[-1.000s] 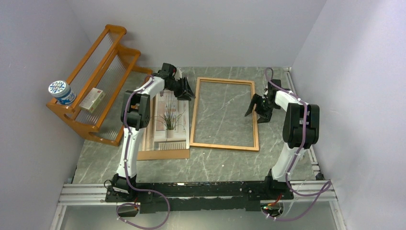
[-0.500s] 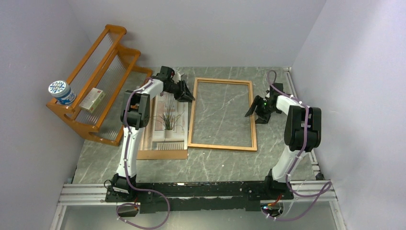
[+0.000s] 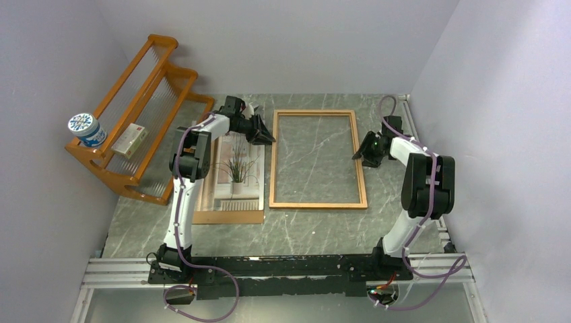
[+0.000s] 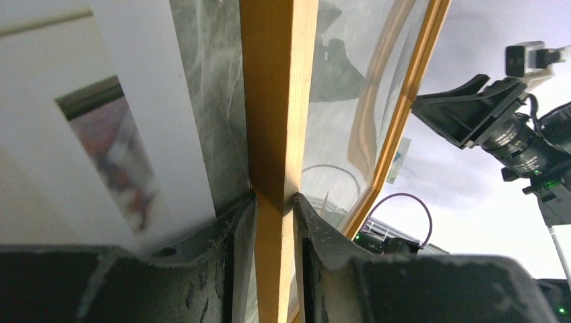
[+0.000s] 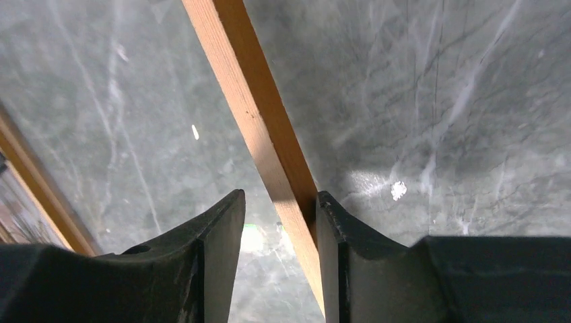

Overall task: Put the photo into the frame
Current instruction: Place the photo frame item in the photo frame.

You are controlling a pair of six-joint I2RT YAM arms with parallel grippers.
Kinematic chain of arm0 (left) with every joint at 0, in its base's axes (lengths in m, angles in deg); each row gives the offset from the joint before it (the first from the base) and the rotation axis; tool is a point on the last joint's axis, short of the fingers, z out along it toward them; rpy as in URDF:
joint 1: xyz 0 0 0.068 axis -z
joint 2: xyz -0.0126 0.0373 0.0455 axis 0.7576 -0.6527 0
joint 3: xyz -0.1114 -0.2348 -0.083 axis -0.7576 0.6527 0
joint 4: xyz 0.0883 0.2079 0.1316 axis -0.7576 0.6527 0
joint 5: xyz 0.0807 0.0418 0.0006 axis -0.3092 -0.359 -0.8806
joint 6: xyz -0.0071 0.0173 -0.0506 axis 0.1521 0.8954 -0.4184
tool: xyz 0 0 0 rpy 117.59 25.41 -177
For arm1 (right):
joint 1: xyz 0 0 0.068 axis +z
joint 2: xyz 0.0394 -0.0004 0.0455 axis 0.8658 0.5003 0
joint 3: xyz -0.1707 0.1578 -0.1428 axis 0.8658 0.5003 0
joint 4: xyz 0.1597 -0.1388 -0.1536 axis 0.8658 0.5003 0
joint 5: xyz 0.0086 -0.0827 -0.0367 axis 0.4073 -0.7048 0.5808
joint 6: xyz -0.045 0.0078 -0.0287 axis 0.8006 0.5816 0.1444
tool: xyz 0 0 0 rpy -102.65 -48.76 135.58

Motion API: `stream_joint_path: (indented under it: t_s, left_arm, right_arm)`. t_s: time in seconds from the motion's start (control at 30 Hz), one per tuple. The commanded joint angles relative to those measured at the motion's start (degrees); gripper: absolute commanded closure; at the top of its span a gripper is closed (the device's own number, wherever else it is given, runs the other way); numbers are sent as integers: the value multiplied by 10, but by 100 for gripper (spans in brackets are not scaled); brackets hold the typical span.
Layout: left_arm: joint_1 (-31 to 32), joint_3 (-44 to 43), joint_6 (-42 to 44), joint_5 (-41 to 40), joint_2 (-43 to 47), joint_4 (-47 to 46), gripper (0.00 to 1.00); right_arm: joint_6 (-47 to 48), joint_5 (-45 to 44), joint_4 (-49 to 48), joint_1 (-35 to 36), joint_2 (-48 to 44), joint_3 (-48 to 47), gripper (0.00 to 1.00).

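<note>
My L claw (image 4: pixel 275 199) pinches the frame (image 4: pixel 276 101) at left rail; R claw (image 5: pixel 279 202) straddles right rail, unclamped. Light, stiff, prob glazed: grip rails only.

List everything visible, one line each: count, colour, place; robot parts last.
frame: one, orange-brown, table centre
photo: one, plant print, left of frame, on backing board
backing board: one, brown, under photo
shelf rack: one, orange, far left
tin: one, blue-white, on rack
box: one, pale, on rack
table: one, grey marble, beneath everything
left gripper: one, black, shut on frame's left rail
right gripper: one, black, open astride frame's right rail
</note>
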Motion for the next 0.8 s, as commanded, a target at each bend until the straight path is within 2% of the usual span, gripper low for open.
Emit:
stream_joint_path:
  t_s: [0.0, 0.17, 0.53, 0.63, 0.77]
  left_arm:
    - [40, 8, -6, 15, 2, 17, 67]
    - [40, -8, 7, -21, -5, 43, 64]
    - [40, -30, 31, -72, -14, 88, 62]
    - [40, -37, 38, -88, -14, 99, 59]
    - [40, -38, 47, -108, -11, 110, 56]
  right_arm:
    - [-44, 57, -104, 16, -58, -8, 55]
    - [-39, 17, -73, 16, -41, -14, 54]
    - [-41, -6, -66, 16, -18, -13, 53]
    - [-43, -43, -40, 16, -21, -24, 49]
    - [-33, -99, 8, 16, -22, -48, 39]
